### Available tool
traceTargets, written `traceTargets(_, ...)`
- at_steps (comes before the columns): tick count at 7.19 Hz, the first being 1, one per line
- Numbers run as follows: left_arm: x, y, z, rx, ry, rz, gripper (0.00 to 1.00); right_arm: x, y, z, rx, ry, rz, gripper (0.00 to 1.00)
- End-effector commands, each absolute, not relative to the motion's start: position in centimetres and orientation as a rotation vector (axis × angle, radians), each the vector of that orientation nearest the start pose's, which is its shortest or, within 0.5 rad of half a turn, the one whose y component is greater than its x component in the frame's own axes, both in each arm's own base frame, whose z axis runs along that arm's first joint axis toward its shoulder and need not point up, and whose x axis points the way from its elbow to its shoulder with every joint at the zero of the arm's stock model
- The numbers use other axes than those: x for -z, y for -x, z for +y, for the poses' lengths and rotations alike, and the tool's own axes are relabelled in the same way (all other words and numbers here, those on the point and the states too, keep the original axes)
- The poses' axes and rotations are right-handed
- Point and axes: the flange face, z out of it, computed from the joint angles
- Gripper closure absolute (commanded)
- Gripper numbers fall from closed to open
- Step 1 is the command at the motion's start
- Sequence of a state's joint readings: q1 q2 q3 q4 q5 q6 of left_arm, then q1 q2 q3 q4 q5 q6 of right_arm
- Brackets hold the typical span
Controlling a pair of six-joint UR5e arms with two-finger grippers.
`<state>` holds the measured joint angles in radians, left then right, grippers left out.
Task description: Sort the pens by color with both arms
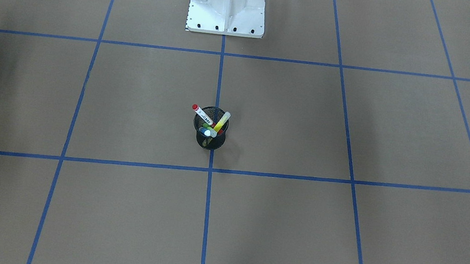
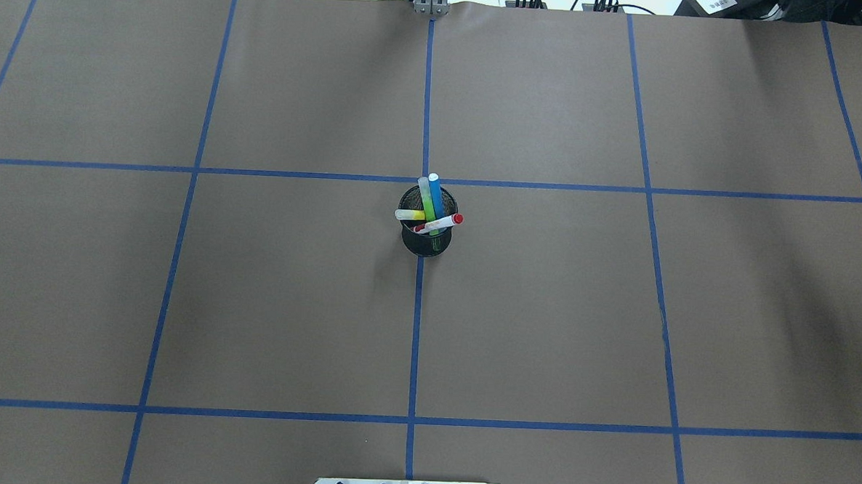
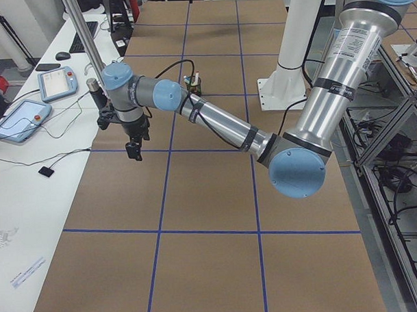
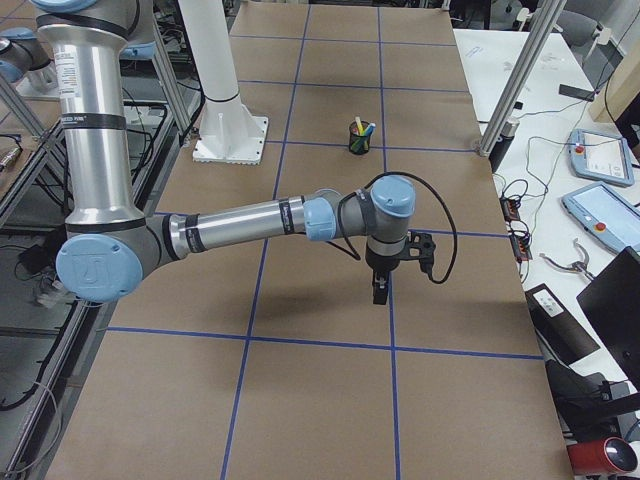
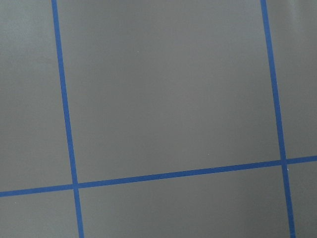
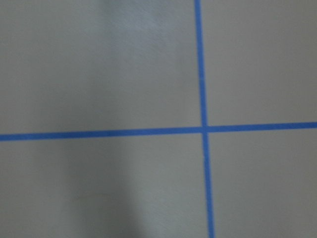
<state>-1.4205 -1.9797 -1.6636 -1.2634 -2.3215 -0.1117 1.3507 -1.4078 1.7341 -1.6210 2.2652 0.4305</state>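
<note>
all four pens stand in the black mesh cup, which sits on the centre tape line in the middle of the table, straight out from the white base. seen from overhead, the blue pen and the light green pen lean side by side away from the robot. the yellow pen tips toward its left, and the red-capped white pen leans toward its right, lying across the others. the left gripper hangs over bare paper near the table's left end, well apart from the cup. the right gripper hangs the same way near the right end. i cannot tell how far either claw is parted (the side views give me only a dark outline), and with every pen in the cup neither has hold of one. both wrist cameras show only brown paper and blue tape.
</note>
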Motion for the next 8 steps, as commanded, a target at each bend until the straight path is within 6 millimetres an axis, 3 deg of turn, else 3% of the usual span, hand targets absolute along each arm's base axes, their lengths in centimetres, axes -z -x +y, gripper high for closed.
traceTargets(1, -41.6, -2.9, -62.8, -0.111, -0.087, 0.767, 0.00, -42.2, 12.1, -59.2, -0.160, -0.032, -0.796, 0.00)
traceTargets(3, -41.6, -3.0, -62.8, -0.113, -0.086, 0.767, 0.00, -30.2, 19.5, -62.1, -0.251, -0.009, -0.858, 0.00)
traceTargets(5, -41.5, -3.4, -62.8, -0.112, -0.082, 0.771, 0.00, -20.7, 26.2, -62.1, -0.396, 0.064, -0.914, 0.00)
traceTargets(6, -41.4, -4.1, -62.8, -0.116, -0.074, 0.773, 0.00, -17.5, 30.9, -61.8, -0.471, 0.151, -0.860, 0.00)
traceTargets(8, -39.6, -6.8, -63.2, -0.087, -0.055, 0.783, 0.00, -14.1, 35.9, -61.0, -0.502, 0.261, -0.698, 0.00)
